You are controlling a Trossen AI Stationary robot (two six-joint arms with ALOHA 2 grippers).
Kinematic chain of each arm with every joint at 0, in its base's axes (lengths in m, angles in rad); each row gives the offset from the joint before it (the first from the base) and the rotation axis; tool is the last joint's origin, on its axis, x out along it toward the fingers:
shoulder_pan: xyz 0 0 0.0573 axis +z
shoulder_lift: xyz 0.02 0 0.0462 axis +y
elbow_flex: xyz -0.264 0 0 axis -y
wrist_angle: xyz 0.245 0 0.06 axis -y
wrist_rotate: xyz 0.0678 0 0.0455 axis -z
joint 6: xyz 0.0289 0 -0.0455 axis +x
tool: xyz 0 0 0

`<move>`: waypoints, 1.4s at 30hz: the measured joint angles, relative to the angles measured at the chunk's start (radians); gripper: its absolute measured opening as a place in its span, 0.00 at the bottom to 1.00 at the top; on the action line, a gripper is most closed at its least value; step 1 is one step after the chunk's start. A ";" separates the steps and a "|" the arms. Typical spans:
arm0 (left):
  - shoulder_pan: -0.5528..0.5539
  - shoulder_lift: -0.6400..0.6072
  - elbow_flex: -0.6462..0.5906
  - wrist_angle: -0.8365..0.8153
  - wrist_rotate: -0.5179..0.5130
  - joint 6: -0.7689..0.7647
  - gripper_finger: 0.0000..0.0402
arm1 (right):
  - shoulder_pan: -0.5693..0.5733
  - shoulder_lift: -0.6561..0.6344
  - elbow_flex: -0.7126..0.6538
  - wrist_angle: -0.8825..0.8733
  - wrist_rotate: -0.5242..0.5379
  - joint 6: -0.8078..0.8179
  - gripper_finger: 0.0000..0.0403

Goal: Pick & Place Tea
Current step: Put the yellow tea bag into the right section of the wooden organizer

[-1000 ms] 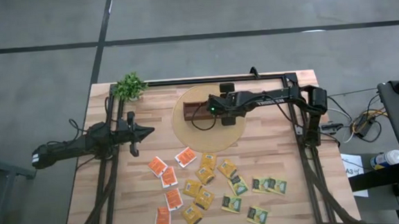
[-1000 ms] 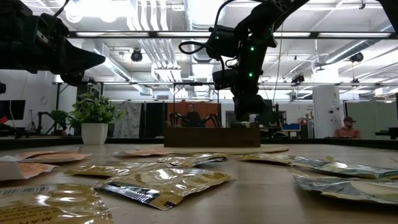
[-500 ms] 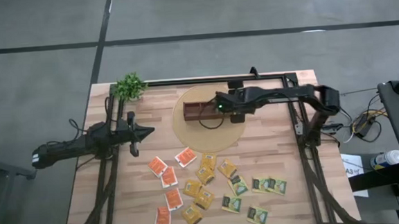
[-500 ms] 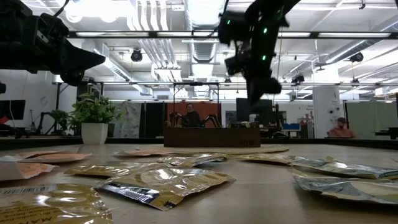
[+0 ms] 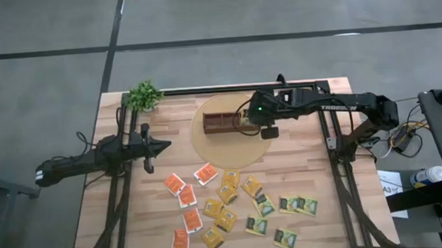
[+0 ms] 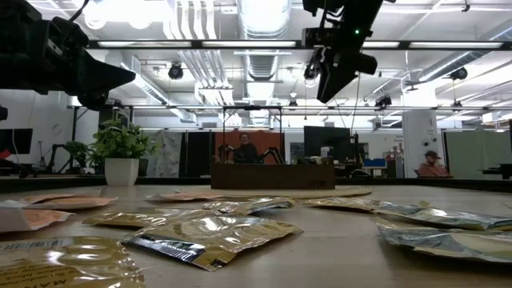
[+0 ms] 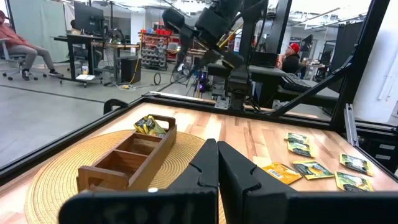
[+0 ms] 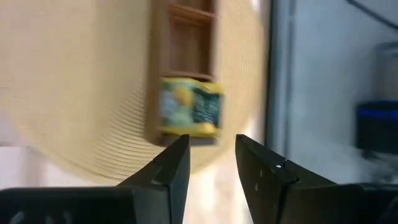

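Right gripper (image 5: 245, 121) hovered empty above a wooden box (image 5: 225, 124) holding one tea sachet (image 8: 189, 110).

The right gripper's fingers (image 8: 169, 167) were spread apart with nothing between them; the sachet, yellow and green with a dark label, lay beyond the fingertips, apart from them, in the box's end compartment nearest that arm. In the left wrist view the sachet (image 7: 149, 126) sat tilted, resting against the box walls. It looked roughly square, so no long axis could be told. The box stood on a round woven mat (image 5: 207, 144), its length running across the table. The loose sachets (image 5: 226, 208) lay scattered flat on the table's near half. The left gripper (image 5: 161, 146), fingers pressed together, waited at the table's left side.
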 joint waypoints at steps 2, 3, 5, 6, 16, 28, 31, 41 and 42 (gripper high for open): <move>0.000 0.000 0.000 0.000 0.000 0.000 0.00 | 0.000 0.004 0.000 0.001 -0.026 -0.002 0.31; 0.000 0.000 0.000 0.000 0.000 0.000 0.00 | 0.000 0.010 0.000 0.002 -0.029 -0.009 0.31; 0.000 0.000 0.000 0.000 0.000 0.000 0.00 | -0.001 0.023 -0.001 0.003 -0.039 -0.035 0.31; 0.000 0.000 0.000 0.000 0.000 0.000 0.00 | -0.001 0.032 -0.001 0.003 -0.042 -0.051 0.31; 0.000 0.000 0.000 0.000 0.000 0.000 0.00 | -0.001 0.084 -0.003 0.000 -0.117 -0.094 0.24; 0.000 0.000 0.000 0.000 0.000 0.000 0.00 | 0.116 0.036 -0.006 -0.079 -0.155 -0.072 0.16; 0.000 0.000 0.000 0.000 0.000 0.000 0.00 | 0.149 0.010 -0.018 -0.081 -0.150 -0.014 0.15; 0.000 0.000 0.000 0.000 0.000 0.000 0.00 | 0.286 -0.176 -0.189 -0.160 -0.152 0.046 0.22; 0.000 0.000 0.000 0.000 0.000 0.000 0.00 | 0.306 -0.203 -0.218 -0.168 -0.159 0.051 0.23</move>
